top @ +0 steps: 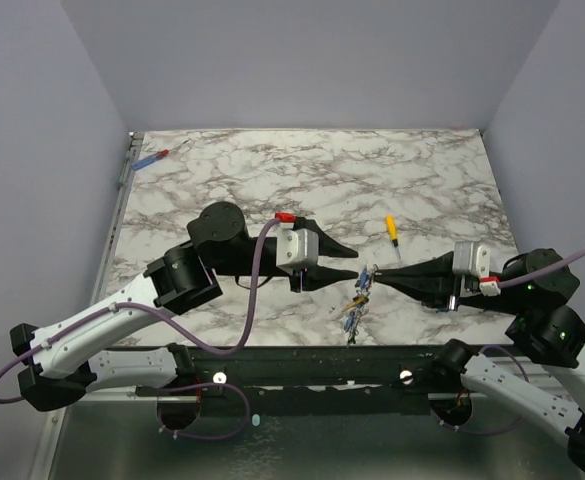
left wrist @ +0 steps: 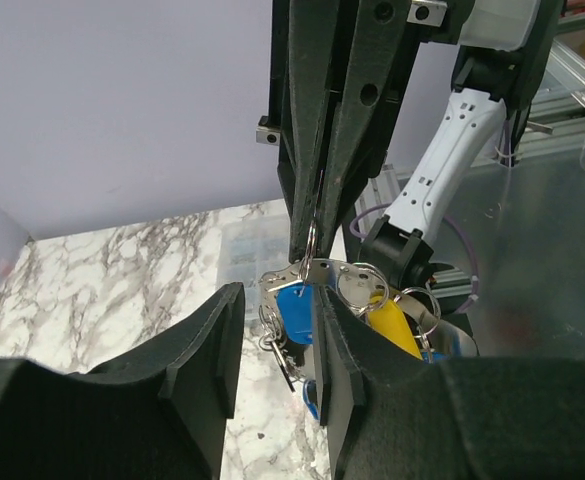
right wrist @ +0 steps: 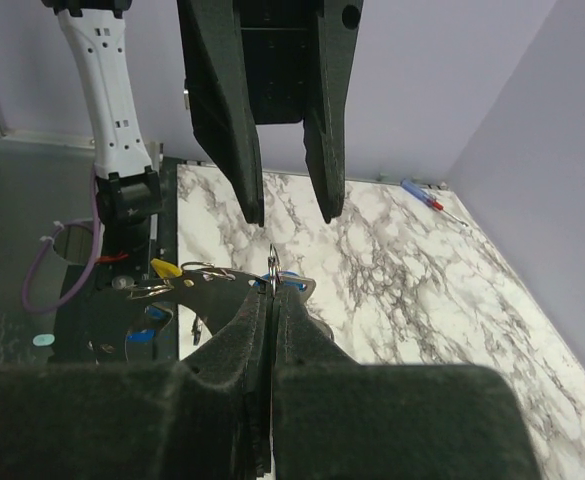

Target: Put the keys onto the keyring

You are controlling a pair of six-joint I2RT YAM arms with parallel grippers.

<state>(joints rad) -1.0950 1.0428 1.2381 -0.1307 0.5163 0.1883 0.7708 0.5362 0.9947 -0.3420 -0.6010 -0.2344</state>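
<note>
**A:** So, left to right, what have we got?

**B:** The left gripper [top: 355, 265] comes in from nine o'clock. Its jaws are apart with nothing in them, and the tips are just beside the ring [right wrist: 273, 262]. The ring stands upright, and the keys [top: 355, 305] dangle in a bunch at its six o'clock, over the table [top: 222, 180]. From the left wrist, a blue tag [left wrist: 294, 310] shows in the gap between the left jaws.

**B:** The right gripper [top: 380, 272] reaches in from three o'clock, pressed together on the ring's rim. A screwdriver [top: 392, 230] lies at one o'clock, well apart.

**A:** Which keys are already threaded on?

**B:** I can't tell; the bunch is too tangled.

**A:** How should this step go?

**B:** I'd have the right gripper hold the ring rigid and edge-on. The left should close on one tag only, the blue one, not the cluster. Then it should bring that key's hole squarely to the ring's opening and slide it on slowly. A skewed approach would likely twist the ring in the grip or drag neighbouring keys along.
</note>
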